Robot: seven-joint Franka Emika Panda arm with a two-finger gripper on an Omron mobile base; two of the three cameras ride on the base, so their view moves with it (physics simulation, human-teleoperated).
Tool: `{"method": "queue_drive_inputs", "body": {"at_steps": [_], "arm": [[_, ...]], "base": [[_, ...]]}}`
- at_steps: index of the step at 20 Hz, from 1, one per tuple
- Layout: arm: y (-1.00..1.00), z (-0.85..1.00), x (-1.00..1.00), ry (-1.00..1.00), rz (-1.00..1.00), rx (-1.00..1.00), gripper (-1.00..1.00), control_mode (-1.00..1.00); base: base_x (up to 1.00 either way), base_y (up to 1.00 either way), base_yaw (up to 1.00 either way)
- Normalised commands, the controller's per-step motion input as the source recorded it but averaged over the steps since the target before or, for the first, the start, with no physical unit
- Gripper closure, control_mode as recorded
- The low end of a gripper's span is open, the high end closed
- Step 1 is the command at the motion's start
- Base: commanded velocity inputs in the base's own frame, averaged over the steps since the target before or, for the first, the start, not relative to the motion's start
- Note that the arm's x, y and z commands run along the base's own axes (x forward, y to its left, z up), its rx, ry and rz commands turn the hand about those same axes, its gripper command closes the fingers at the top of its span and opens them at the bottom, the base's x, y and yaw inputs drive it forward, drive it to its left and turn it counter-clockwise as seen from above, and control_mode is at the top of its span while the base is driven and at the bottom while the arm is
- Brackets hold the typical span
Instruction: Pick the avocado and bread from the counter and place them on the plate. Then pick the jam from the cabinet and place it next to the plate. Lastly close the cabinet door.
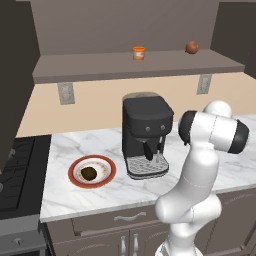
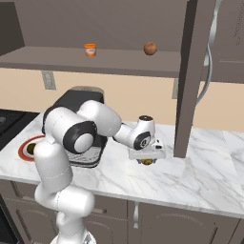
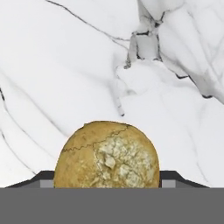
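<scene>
My gripper (image 2: 147,161) stood low at the frame's centre, its fingers flanking the tan, cracked, rounded bread (image 3: 107,155) on the white marble counter (image 3: 65,65); whether they gripped I could not tell. The avocado step looked finished; next, I judged, a firm hold and a lift toward the red-rimmed plate (image 1: 92,172).

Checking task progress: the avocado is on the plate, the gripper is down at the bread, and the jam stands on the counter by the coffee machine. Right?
Not the jam: the left base view shows it on the cabinet shelf. The rest holds.
</scene>
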Motion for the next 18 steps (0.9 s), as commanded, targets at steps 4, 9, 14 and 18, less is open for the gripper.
{"method": "queue_drive_inputs", "body": {"at_steps": [4,9,14,18], "arm": [[0.00,-0.13,0.00,0.04,0.02,0.00,1.00,-1.00],[-0.09,-0.02,-0.13,0.00,0.05,0.03,1.00,-1.00],[-0.05,0.16,-0.41,-0.05,0.04,0.10,1.00,-1.00],[0.00,0.26,-0.47,-0.11,0.04,0.06,1.00,-1.00]], "base": [[0.00,0.00,0.00],[0.00,0.00,0.00],[0.00,0.00,0.00],[0.00,0.00,0.00]]}}
